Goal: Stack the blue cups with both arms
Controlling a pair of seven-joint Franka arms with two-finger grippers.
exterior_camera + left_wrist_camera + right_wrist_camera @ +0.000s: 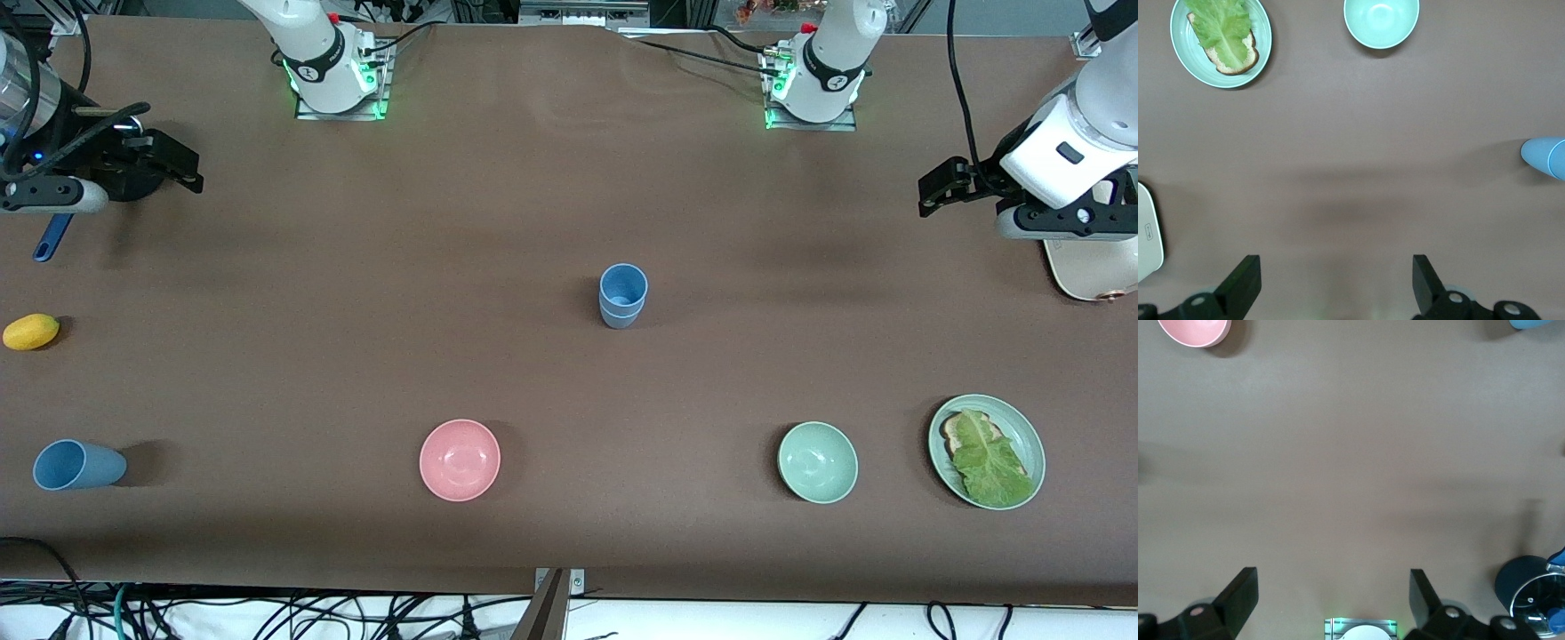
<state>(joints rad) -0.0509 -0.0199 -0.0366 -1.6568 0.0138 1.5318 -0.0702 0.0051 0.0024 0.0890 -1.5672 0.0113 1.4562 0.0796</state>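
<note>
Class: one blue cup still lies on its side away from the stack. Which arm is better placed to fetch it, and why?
Probably the right arm. The lying cup sits at its end of the table, where the right gripper hangs open; the left gripper, also open, waits at the opposite end, past the stacked cups.

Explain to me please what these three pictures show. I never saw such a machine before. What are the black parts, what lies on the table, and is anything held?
Two white robot arms work at a brown table. One picture looks down from across the table; two come from cameras on the wrists. The black parts are grippers: the left gripper and the right gripper, both open, holding nothing, at the table's ends. In the middle stand stacked blue cups; another blue cup lies on its side. There are also a pink bowl, a green bowl, a plate with toast and lettuce, and a yellow fruit.
</note>
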